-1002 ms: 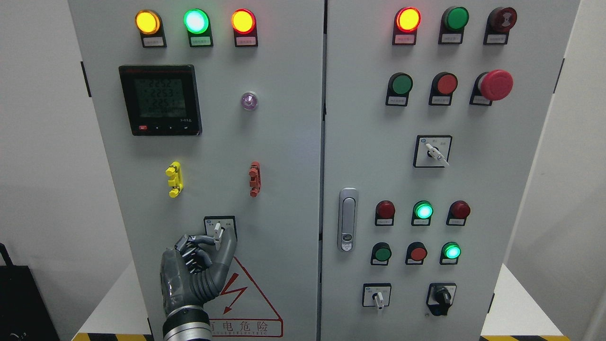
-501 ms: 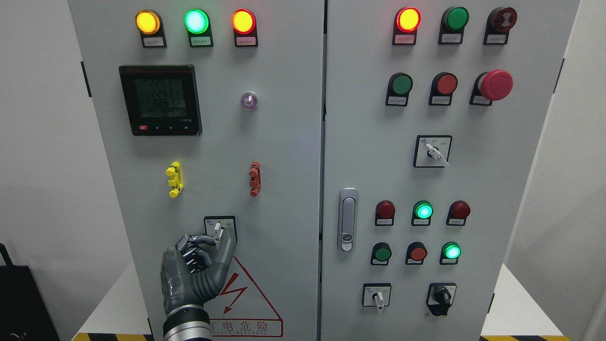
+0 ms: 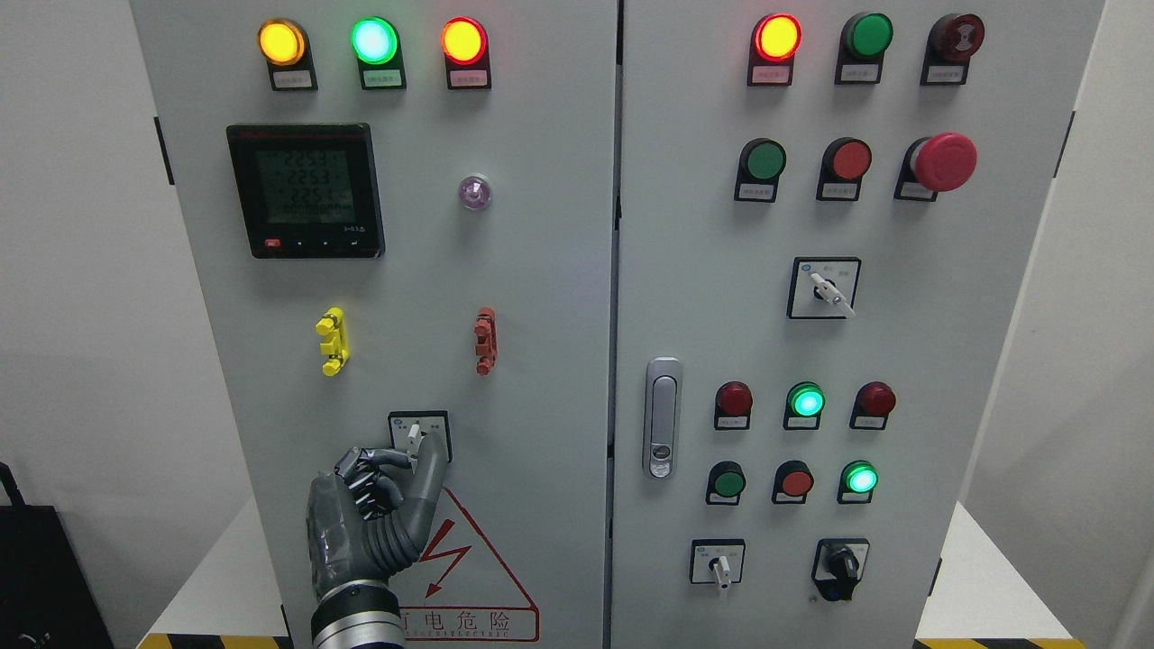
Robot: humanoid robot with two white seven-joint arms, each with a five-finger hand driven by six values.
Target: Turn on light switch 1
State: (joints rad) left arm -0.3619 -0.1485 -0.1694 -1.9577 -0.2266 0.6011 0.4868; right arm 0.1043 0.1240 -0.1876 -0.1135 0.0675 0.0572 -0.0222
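Our left robot hand [image 3: 374, 514] pinches the switch lever [image 3: 414, 440].
Bare panel [image 3: 541, 361] surrounds it; below we read "有电危险" on the warning sign [image 3: 469, 577].

Cabinet doors [image 3: 541, 270] are showing smooth, matt grey painted metal. Door handle [image 3: 663, 416] is looking like dull, satin grey metal. Emergency stop button [image 3: 945, 161] is looking like glossy red plastic. Meter [image 3: 305, 190] is wearing a matt black plastic bezel. Left hand [image 3: 374, 514] is showing dark grey ribbed segments with a dull metallic sheen.
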